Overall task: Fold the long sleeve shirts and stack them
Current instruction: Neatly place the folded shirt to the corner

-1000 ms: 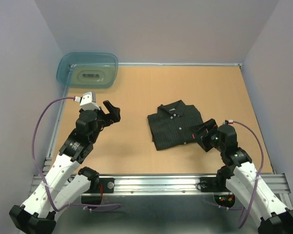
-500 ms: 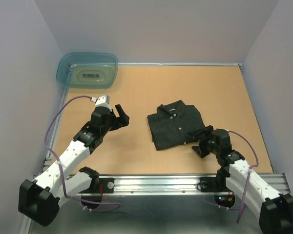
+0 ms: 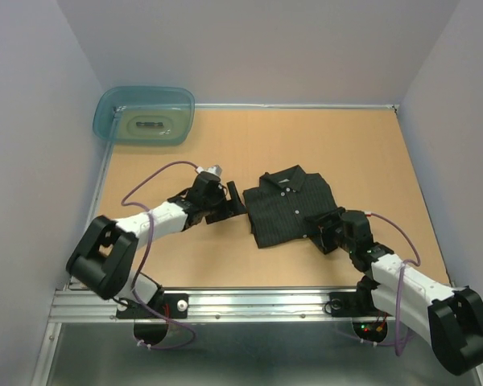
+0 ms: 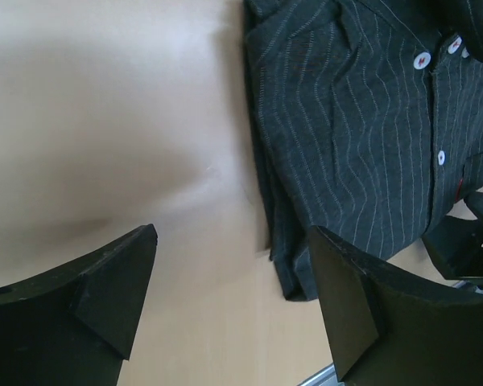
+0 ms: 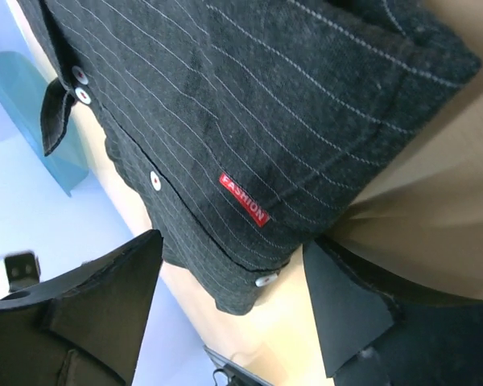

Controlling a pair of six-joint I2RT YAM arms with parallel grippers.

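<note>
**Open jaws flank a folded pinstripe shirt**

Nearest, along the bottom of the top view, the aluminium rail (image 3: 266,299) carries both arm bases. Just above it, right of centre, the right gripper (image 3: 323,228) lies low at the lower-right corner of the long sleeve shirt (image 3: 288,205). Its jaws stand apart with nothing pinched. In its wrist view the hem corner and the red tag (image 5: 244,199) sit just beyond the fingertips, and whether a finger touches cloth cannot be told. The left gripper (image 3: 233,201) is stretched in from the left of the frame to the shirt's left edge. Its jaws are likewise spread and empty, with bare table (image 4: 105,121) between them and the folded edge just beside one finger.

The shirt lies mid-table as a compact rectangle, collar (image 3: 283,178) toward the top of the frame and buttons (image 3: 291,193) facing up. It looks folded already, and no second shirt is in view.

It should handle as light, limp cloth. Lifted from one point, the layers would likely sag and slip apart, and a push may slide the whole bundle over the smooth board. The safer hold is probably at the two opposite side edges, pinching through all the layers and raising both sides together, clear of the hard buttons.

Farthest, in the upper left corner, sits the teal tub (image 3: 105,112), well apart from the shirt.
</note>
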